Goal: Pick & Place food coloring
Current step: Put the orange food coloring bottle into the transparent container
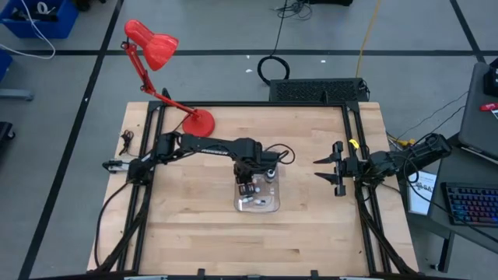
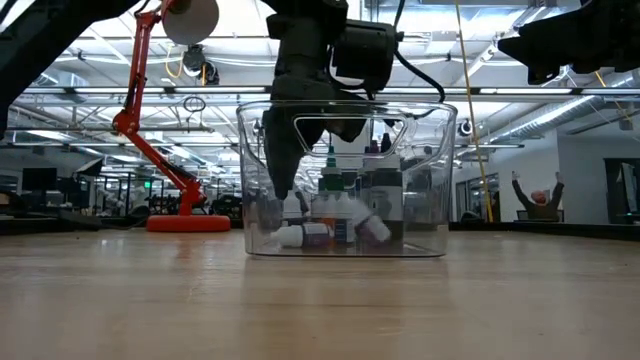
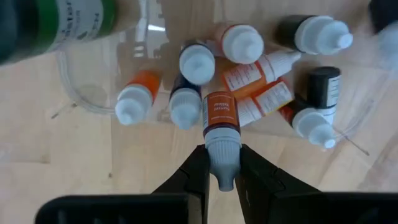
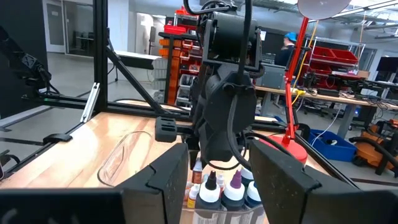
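A clear plastic tray [image 1: 271,205] stands at the table's middle; its wall [image 2: 425,170] shows in the low view. Several little food coloring bottles [image 3: 255,74] with white caps lie and stand on its floor, and a bigger green bottle [image 3: 68,18] stands beside them. My left gripper [image 3: 222,157] points down inside the tray [image 2: 278,190], shut on one small bottle with an orange-brown label [image 3: 221,115]. At the table's right edge my right gripper [image 1: 327,170] waits level and open [image 4: 221,186], nothing between its fingers. My left gripper pinches the small bottle's pale cap [image 3: 222,148] between its two fingers [image 3: 194,173]. The fingers come from above, pointing down. The bottle hangs upright below them, cap up, its body toward the tray floor; whether its bottom touches the floor I cannot tell.
A red desk lamp [image 1: 156,47] stands with its base [image 1: 198,121] at the far left of the table, behind the tray. Bare wood lies in front of the tray and between it and the right gripper. A person [image 2: 540,198] is far off in the room.
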